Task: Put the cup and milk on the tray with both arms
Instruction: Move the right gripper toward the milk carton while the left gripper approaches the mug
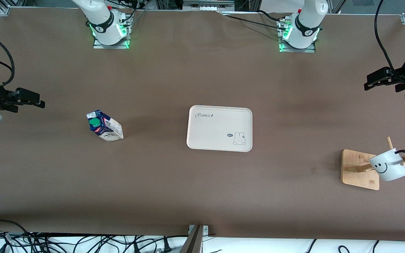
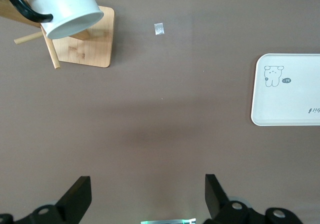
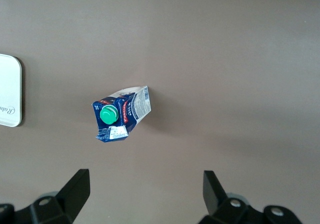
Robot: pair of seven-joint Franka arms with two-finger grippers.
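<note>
The cream tray (image 1: 220,121) lies bare in the middle of the table, its corner also in the left wrist view as the tray (image 2: 295,109) and its edge in the right wrist view as the tray (image 3: 10,91). The milk (image 1: 104,125) (image 3: 120,114), a blue and white carton with a green cap, stands toward the right arm's end. The cup (image 1: 389,165) (image 2: 62,6), white with a smiley face, hangs by its black handle on a wooden rack toward the left arm's end. My left gripper (image 1: 371,82) (image 2: 147,194) hangs open and empty above the table. My right gripper (image 1: 37,102) (image 3: 145,189) is open and empty too, over bare table beside the milk.
The wooden rack (image 1: 360,169) (image 2: 82,46) has a square base and slanting pegs. A small scrap of tape (image 2: 159,28) lies on the brown table between the rack and the tray. Cables run along the table edge nearest the camera.
</note>
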